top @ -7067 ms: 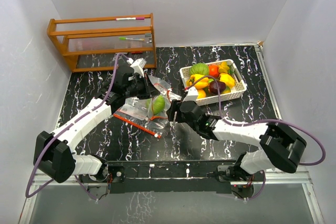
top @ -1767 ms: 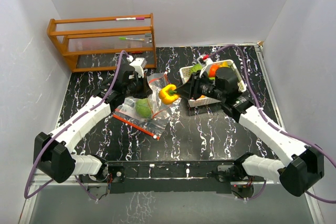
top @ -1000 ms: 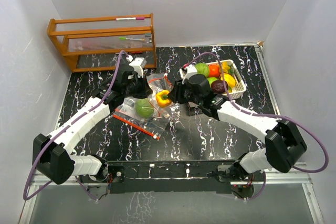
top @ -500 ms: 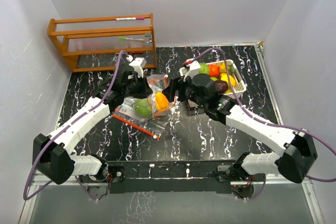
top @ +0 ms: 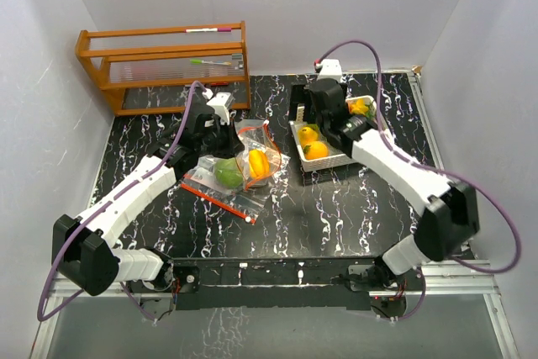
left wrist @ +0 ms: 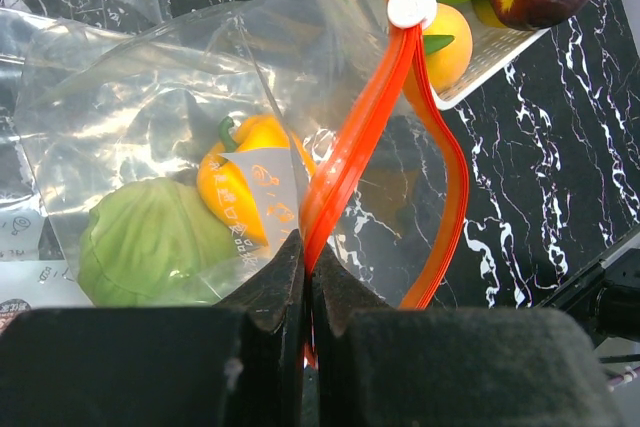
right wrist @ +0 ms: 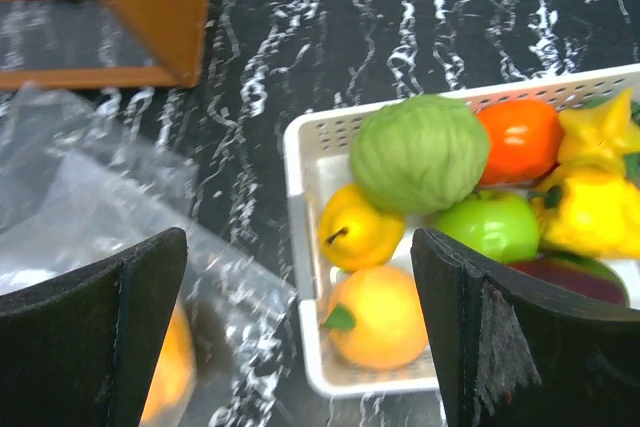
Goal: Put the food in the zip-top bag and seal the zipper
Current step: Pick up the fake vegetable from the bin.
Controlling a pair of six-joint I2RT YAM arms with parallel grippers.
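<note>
My left gripper (left wrist: 307,259) is shut on the orange zipper strip (left wrist: 350,147) of the clear zip-top bag (top: 244,166) and holds its mouth open toward the basket. Inside the bag lie a green cabbage (left wrist: 150,242) and a yellow pepper (left wrist: 245,187). The white slider (left wrist: 412,5) sits at the strip's far end. My right gripper (right wrist: 298,247) is wide open and empty above the left end of the white basket (right wrist: 300,197); it also shows in the top view (top: 304,117). The basket holds more food: a cabbage (right wrist: 420,152), a yellow fruit (right wrist: 360,232), an orange (right wrist: 375,317) and a green apple (right wrist: 490,227).
A wooden rack (top: 164,65) stands at the back left. Other flat plastic bags with a red strip (top: 223,199) lie under and in front of the open bag. White walls close in the table on the left, back and right.
My right gripper carried the yellow pepper to the bag's mouth, let it go inside, and swung back over the basket, open. My left gripper kept hold of the zipper strip.
</note>
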